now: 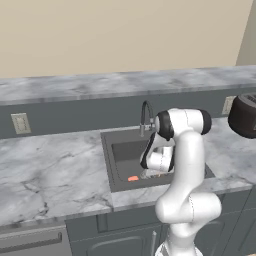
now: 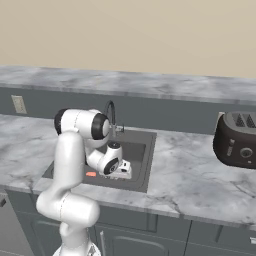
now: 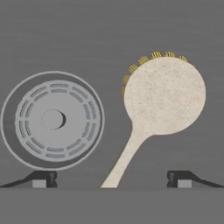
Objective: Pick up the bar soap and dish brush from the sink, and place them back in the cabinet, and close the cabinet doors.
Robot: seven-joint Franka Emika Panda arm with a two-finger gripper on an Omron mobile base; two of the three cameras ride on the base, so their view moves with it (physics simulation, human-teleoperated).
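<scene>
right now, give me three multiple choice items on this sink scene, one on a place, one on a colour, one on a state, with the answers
1. Where does the dish brush lie?
A. on the sink floor beside the drain
B. on the counter by the toaster
C. on a cabinet shelf

2. What colour is the bar soap?
A. blue
B. salmon orange
C. green

3. How does the gripper stand?
A. shut on the brush handle
B. shut on the soap
C. open, with the brush handle between its fingertips

Answers:
1 A, the hand view shows the brush flat on the dark basin next to the round metal drain.
2 B, a small orange block shows in the basin in the left base view.
3 C, the two tips stand wide apart on either side of the handle, touching nothing.
</scene>
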